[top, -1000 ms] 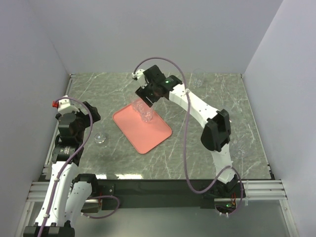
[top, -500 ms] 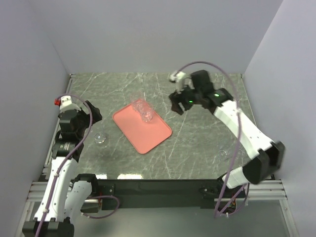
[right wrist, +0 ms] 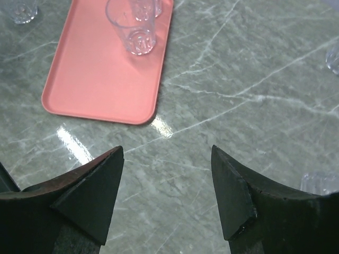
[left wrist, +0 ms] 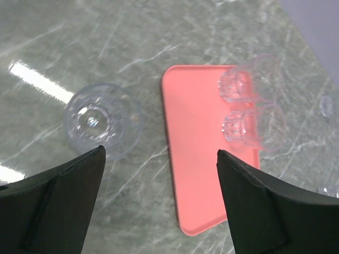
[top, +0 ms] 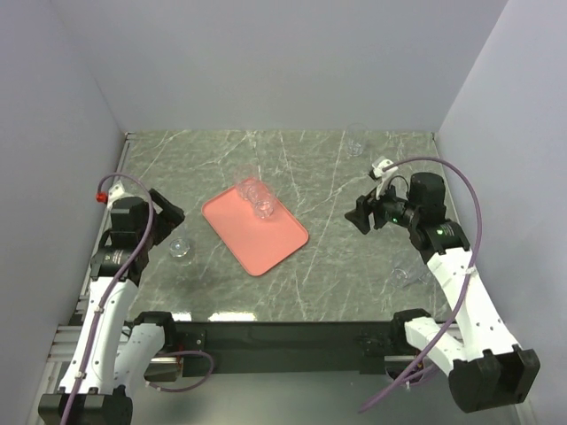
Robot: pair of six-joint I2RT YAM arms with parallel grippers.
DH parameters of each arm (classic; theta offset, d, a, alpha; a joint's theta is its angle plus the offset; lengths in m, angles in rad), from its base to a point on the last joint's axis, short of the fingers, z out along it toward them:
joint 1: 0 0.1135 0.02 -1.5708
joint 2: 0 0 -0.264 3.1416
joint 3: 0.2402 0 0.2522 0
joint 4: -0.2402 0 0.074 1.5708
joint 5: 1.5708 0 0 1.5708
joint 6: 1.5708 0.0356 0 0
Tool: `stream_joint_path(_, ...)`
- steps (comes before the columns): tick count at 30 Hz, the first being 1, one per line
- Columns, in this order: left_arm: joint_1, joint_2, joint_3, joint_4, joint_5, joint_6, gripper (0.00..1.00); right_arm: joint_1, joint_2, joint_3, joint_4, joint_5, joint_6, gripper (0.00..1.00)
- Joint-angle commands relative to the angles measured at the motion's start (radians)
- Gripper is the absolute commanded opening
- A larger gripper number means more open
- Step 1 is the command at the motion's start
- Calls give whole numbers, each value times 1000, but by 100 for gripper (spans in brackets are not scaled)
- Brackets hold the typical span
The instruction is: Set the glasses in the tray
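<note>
- The glasses are small, clear tumblers. They look light, rigid, smooth-walled and breakable, so a gentle pinch across the round wall, centred below the rim, seems the safest hold. An off-centre squeeze could let one slip out sideways.
- Being colourless, they show only faint outlines against the marbled table, which makes lining up on them harder.
- Two glasses stand in the tray, side by side toward its far corner. Whether they touch cannot be told. The rest of the tray floor is bare pink.
- A loose glass stands upright on the table near the tray's left edge, apart from it.
- A far glass sits near the back edge of the table, and a right-hand glass sits close to the right arm. Both are well apart from the tray.
- The left gripper hangs above the loose glass with its fingers spread wide, holding nothing.
- The right gripper is likewise wide and empty, over bare table between the tray and the right-hand glass.
</note>
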Motion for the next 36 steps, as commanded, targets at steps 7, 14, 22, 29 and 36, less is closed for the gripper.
stream_joint_path(7,5,34,44,-201,-228,-262,84,-159,-50,-97,111,-187,46,74)
stream_joint_path(14,5,90,32,-233,-239,-346,81,-191,-57,-105,103,-224,32,74)
stream_joint_path(22,5,150,12,-235,-239,-376,78,-199,-70,-112,103,-235,22,74)
stream_joint_path(29,9,211,-14,-207,-233,-408,68,-202,-70,-114,100,-243,11,74)
stream_joint_path(36,11,256,-45,-170,-237,-431,61,-202,-68,-112,97,-243,8,74)
